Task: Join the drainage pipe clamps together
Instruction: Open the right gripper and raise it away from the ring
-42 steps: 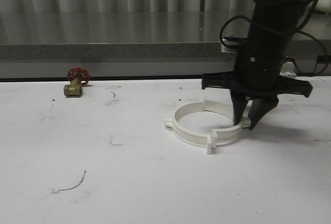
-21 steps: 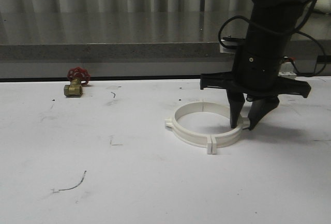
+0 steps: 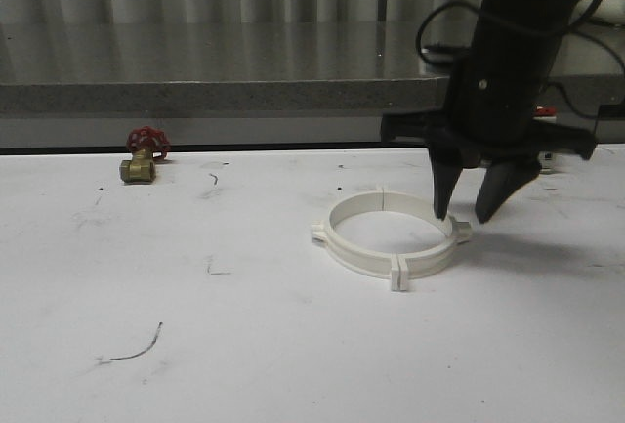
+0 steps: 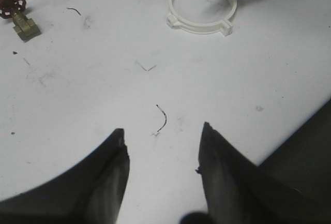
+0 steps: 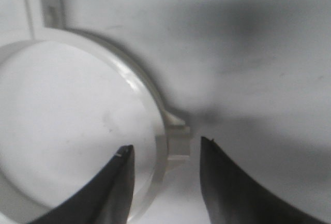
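The drainage pipe clamps (image 3: 390,238) lie flat on the white table (image 3: 293,345) as one closed white ring, two half bands meeting at small flat tabs that jut out on the near, left and right sides. Well to the ring's left sits a brass valve with a red handwheel (image 3: 143,153). The right gripper (image 3: 469,216) hangs just above the ring's right tab, fingers spread and gripping nothing. The left gripper (image 4: 163,154), well short of the ring, is likewise spread and empty.
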